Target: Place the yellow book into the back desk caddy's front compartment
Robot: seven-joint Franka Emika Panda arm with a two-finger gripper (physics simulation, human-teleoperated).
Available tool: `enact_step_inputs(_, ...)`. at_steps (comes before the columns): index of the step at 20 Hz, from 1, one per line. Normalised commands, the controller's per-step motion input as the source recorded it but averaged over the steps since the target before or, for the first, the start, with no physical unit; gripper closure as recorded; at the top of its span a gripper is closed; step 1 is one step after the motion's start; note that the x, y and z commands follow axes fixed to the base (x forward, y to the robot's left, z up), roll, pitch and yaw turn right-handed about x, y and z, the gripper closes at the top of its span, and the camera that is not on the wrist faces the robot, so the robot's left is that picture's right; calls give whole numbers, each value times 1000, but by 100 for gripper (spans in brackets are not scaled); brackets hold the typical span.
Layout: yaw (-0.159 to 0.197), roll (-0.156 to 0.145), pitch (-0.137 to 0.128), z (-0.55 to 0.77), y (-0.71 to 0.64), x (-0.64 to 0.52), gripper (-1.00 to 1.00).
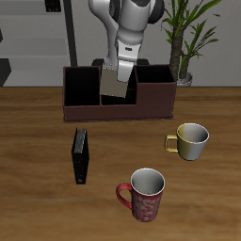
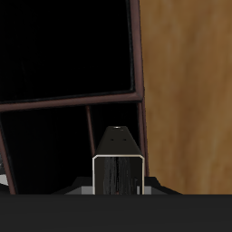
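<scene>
The yellow book (image 1: 115, 85), thin, stiff and probably light, hangs upright over the back desk caddy (image 1: 120, 106) at the desk's rear edge, its top edge clamped in the gripper (image 1: 123, 66) jaws, above the front compartment (image 2: 113, 116).

Hand (image 1: 117, 68) fingers hidden behind yellow book (image 1: 115, 85); book's lower edge inside caddy (image 1: 75, 94).
</scene>
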Motion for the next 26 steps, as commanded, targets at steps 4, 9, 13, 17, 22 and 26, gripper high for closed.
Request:
enact_step_inputs(4,9,7,13,-112,31,-18,100)
enact_step_inputs(9,-11,-1,12,-91,-6,71,100)
enact_step_inputs(13,-6,-4,24,-196,-57,29,100)
enact_step_inputs(17,-12,-3,46,-257,-49,29,100)
enact_step_inputs(22,-22,-10,37,-184,-21,62,100)
enact_step_inputs(26,-19,8,28,-29,-13,61,-100)
